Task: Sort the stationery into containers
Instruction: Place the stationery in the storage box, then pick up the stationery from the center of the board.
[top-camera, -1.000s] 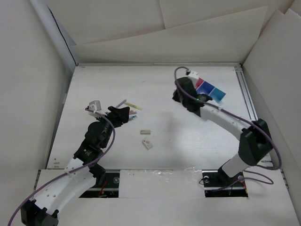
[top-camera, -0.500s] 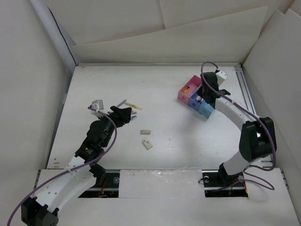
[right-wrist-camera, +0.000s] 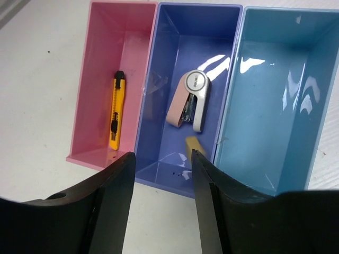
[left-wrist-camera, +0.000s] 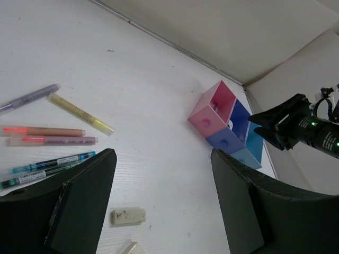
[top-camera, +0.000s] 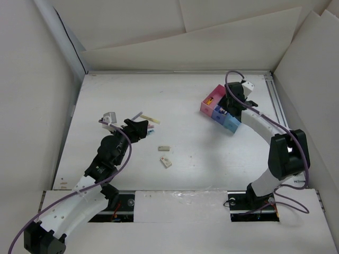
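My biggest worry is the containers (top-camera: 220,111), the joined row at 2 o'clock on the table (top-camera: 175,100). My right gripper (right-wrist-camera: 162,154) hangs low over the purple-blue box (right-wrist-camera: 185,47), jaws spread and pinching nothing. A careless lift could catch the near wall and drag the whole light row. Next come the pens (left-wrist-camera: 47,143): they lie close together, so closing on one may roll its neighbour or pick it up too. Smallest, the erasers (top-camera: 166,162) mid-table sit low and could skid out of a pinch.

The purple-blue box sits straight under the right gripper. A stapler (right-wrist-camera: 188,103) lies at 12 o'clock from the fingers and a tan block (right-wrist-camera: 192,144) at about 2 o'clock, seemingly loose on the floor, though one finger half hides it. The left gripper (left-wrist-camera: 163,153), spread wide and empty, has the pens at 9 o'clock and the nearer of the erasers at 7 o'clock, touching neither.
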Available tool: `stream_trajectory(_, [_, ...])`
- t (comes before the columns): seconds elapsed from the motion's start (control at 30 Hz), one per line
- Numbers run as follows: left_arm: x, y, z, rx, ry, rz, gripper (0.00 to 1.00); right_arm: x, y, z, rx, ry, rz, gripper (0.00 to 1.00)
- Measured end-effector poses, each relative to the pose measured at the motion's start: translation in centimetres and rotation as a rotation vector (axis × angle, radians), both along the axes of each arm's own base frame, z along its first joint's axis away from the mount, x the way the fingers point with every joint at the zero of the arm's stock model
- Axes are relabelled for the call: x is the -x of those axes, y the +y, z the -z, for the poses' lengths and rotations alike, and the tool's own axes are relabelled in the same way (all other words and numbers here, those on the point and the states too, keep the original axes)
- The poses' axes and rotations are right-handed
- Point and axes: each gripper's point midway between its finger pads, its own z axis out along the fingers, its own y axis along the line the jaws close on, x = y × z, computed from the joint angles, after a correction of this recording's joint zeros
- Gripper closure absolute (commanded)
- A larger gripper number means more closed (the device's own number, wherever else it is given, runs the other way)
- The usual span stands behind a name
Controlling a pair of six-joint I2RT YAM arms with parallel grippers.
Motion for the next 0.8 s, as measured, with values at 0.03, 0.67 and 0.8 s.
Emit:
stream_trajectory(0.03, [0.0,0.0,0.0,0.0,0.0,0.0,0.31,0.1,0.0,-0.2,-0.001,-0.004,-0.001,0.46])
stream_trajectory(0.67, [0.3,2.3,-1.2,0.034,-0.03,-0.104,0.32,14.5,23.2,1.8,0.035,0.085,-0.885,0.51])
stream_trajectory(0.8, [0.7,3.2,-1.9,0.058,-0.049,-0.142,0.32,16.9,25.3,4.9,0.084,0.173,-1.004,0.37])
